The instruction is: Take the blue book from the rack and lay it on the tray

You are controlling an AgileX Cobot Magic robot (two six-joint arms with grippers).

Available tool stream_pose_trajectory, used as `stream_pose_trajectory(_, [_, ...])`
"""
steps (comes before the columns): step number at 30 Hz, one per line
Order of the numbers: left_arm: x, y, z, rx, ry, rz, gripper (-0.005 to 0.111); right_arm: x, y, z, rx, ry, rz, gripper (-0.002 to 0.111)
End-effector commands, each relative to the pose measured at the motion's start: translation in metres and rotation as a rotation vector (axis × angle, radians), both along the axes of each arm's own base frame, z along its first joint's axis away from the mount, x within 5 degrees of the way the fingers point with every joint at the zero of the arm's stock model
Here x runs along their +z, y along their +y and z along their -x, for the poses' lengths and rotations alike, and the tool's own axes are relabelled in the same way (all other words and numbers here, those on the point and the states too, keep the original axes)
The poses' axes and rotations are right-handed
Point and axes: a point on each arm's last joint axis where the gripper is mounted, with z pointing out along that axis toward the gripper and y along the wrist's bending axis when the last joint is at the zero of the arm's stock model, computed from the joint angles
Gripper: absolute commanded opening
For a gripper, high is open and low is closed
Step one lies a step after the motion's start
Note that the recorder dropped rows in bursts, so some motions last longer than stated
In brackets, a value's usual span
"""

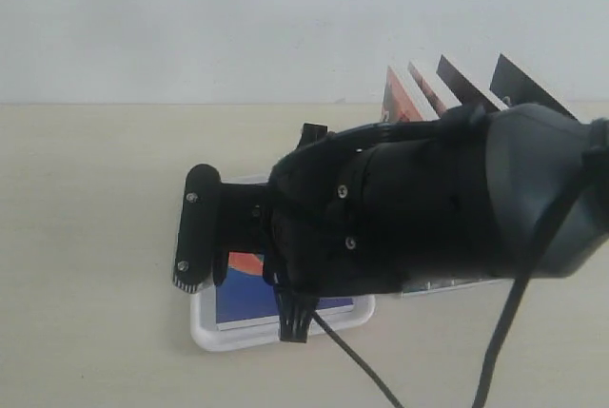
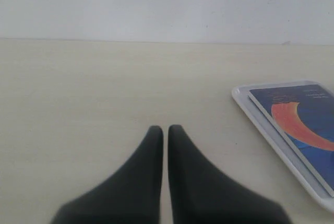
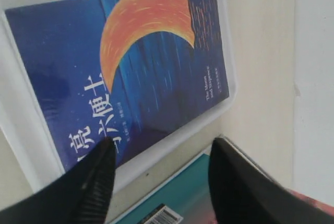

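Note:
The blue book, navy with an orange crescent and white characters, lies flat inside the white tray. My right gripper hangs open just above the tray's rim, with nothing between its fingers. In the exterior view my right arm covers most of the tray, and only a strip of the blue book shows. The rack is largely hidden behind that arm. My left gripper is shut and empty over bare table, off to the side of the tray and the blue book.
Several other books lean upright at the back right where the rack stands. A teal cover with a barcode stands in the rack right beside the tray, under my right gripper. A pale wall runs along the table's far edge.

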Motion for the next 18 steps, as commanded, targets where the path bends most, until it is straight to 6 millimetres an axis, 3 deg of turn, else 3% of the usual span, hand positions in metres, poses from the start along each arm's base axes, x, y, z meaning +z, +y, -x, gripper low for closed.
stream_pose_trajectory(1, [0.001,0.0,0.0,0.001,-0.008,0.012,0.004,0.014,0.001,0.019,-0.015,-0.031,0.029,0.023])
stream_pose_trajectory(3, [0.001,0.0,0.0,0.001,-0.008,0.012,0.004,0.023,0.003,0.029,-0.019,-0.041,0.004,-0.001])
stream_pose_trajectory(8, [0.001,0.0,0.0,0.001,-0.008,0.012,0.004,0.059,-0.006,0.038,-0.085,-0.074,-0.164,0.0])
stream_pose_trajectory(10, [0.001,0.0,0.0,0.001,-0.008,0.012,0.004,0.092,-0.023,0.037,-0.141,-0.149,-0.269,0.0])
stream_pose_trajectory(13, [0.001,0.0,0.0,0.001,-0.008,0.012,0.004,0.123,-0.05,0.029,-0.208,-0.208,-0.387,0.0])
stream_pose_trajectory(18, [0.001,0.0,0.0,0.001,-0.008,0.012,0.004,0.159,-0.113,0.006,-0.411,-0.273,-0.506,0.0])
